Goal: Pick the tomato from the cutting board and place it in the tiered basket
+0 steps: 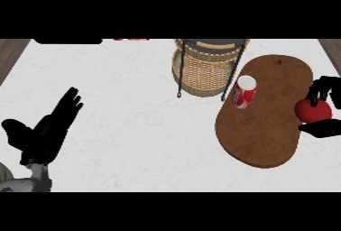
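A red cylindrical can (244,92) stands on the left edge of the brown oval wooden cutting board (266,131); the woven wicker tiered basket (203,72) stands behind-left, the round red tomato (313,110) just right.

We've got the round red tomato (313,111) cupped in our right hand (328,89), just past the brown cutting board (263,126) edge. The wicker tiered basket (203,67) stands upright, well left of that hand.
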